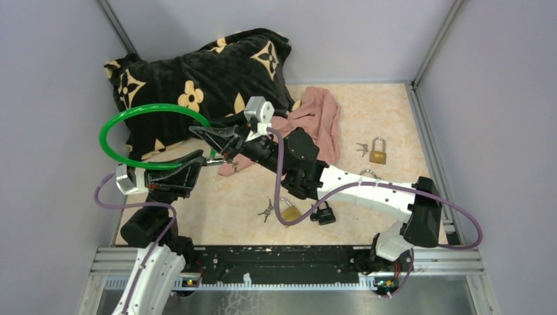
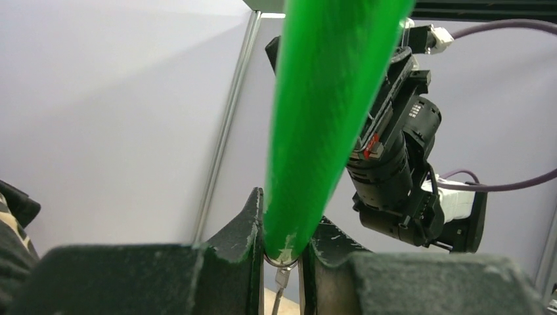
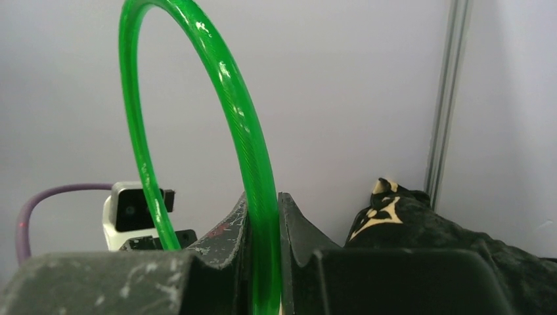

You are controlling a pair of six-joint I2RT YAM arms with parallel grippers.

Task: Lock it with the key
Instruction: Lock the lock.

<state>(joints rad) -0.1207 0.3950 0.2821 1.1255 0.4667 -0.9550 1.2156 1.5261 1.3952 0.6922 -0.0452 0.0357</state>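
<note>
A green cable lock (image 1: 150, 134) hangs as a raised loop over the left of the table, held by both grippers. My left gripper (image 1: 203, 159) is shut on one end of the cable (image 2: 325, 125). A metal lock cylinder with a key (image 2: 281, 279) in it sticks out from that end, past the fingertips. My right gripper (image 1: 198, 131) is shut on the cable (image 3: 261, 216) near its other end, close above the left one. The right wrist (image 2: 394, 164) shows near the left camera.
A black flowered blanket (image 1: 203, 65) and a pink cloth (image 1: 318, 118) lie at the back. A brass padlock (image 1: 378, 152) with keys (image 1: 362, 149) sits right. Another brass padlock (image 1: 289, 211), keys (image 1: 266, 210) and a black padlock (image 1: 324, 214) lie near the front. Walls enclose three sides.
</note>
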